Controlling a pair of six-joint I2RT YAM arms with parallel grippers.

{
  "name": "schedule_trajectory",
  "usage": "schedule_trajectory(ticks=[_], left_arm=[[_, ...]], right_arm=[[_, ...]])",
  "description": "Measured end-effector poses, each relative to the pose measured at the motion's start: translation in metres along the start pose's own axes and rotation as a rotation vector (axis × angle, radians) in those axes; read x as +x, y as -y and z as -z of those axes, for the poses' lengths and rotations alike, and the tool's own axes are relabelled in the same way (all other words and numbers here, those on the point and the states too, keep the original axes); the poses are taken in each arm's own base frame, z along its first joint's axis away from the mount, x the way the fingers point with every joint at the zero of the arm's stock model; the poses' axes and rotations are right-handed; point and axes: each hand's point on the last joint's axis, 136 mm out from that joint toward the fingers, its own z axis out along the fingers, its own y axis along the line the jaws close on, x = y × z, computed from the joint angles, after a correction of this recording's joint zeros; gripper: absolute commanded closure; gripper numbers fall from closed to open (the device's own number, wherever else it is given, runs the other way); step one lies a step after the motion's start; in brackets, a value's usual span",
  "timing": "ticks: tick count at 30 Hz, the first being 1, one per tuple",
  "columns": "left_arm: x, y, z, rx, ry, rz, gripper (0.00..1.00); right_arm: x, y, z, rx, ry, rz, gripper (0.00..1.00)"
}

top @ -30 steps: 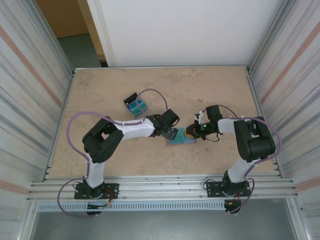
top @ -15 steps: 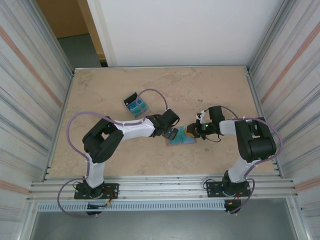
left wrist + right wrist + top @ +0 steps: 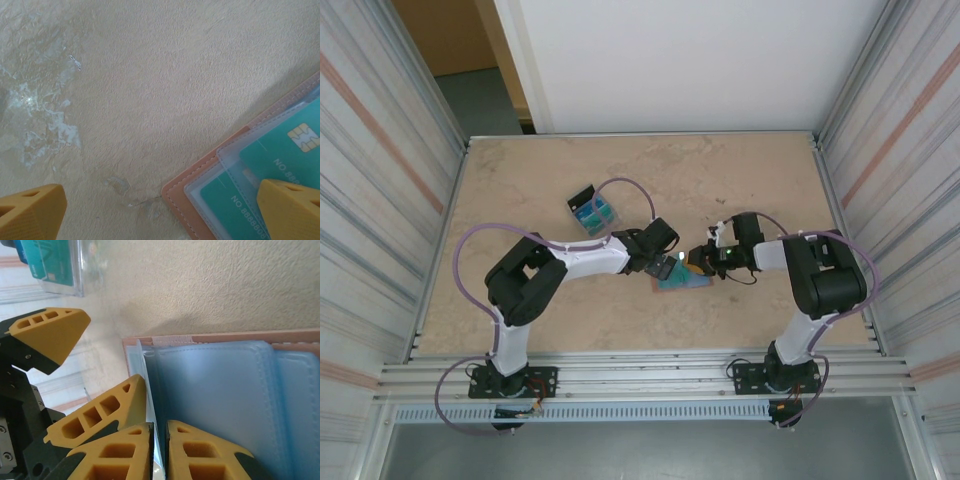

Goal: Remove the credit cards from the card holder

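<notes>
The salmon-pink leather-like bifold card holder (image 3: 682,282) lies open and flat on the beige stone-patterned table (image 3: 520,190), a little right of the middle, between the two arms. Its inside carries clear blue-grey plastic pockets.

In the left wrist view, the pink stitched corner of the card holder (image 3: 200,172) is at the lower right. Two teal plastic credit cards (image 3: 285,150) sit inside the clear pockets, one with a gold chip.

The left gripper (image 3: 665,266) is over the left end of the card holder. Its jaws are spread wide and nothing is between them (image 3: 160,215). One yellow fingertip is over the bare table and the other is over the pockets.

The right gripper (image 3: 700,262) comes from the right side and is just beside the left one. In the right wrist view its two yellow fingers (image 3: 210,452) are almost together, with only a thin slit between them (image 3: 159,450). They are at the left edge of the plastic pockets (image 3: 215,390). An edge of a pocket runs into this slit, but I cannot tell if it is pinched or free. The left gripper (image 3: 82,372) is just to the left.

A clear plastic box with teal and blue cards (image 3: 592,212) stands farther left on the table, well apart from the card holder.
</notes>
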Motion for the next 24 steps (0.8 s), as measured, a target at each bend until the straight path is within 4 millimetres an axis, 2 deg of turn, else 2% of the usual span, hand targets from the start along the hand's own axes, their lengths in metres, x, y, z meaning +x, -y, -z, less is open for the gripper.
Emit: schedule_trajectory(ticks=[6,11,24], left_arm=[[0.0,0.0,0.0,-0.001,0.0,0.004,0.01],[0.0,0.0,0.0,-0.001,0.0,0.007,0.01],[0.004,-0.003,0.004,-0.001,0.002,0.016,0.01]], right_arm=[[0.0,-0.001,-0.001,-0.008,-0.004,0.002,0.92],[-0.002,-0.001,0.002,-0.007,0.006,-0.002,0.94],[-0.008,0.002,0.044,0.105,0.106,0.042,0.96]])
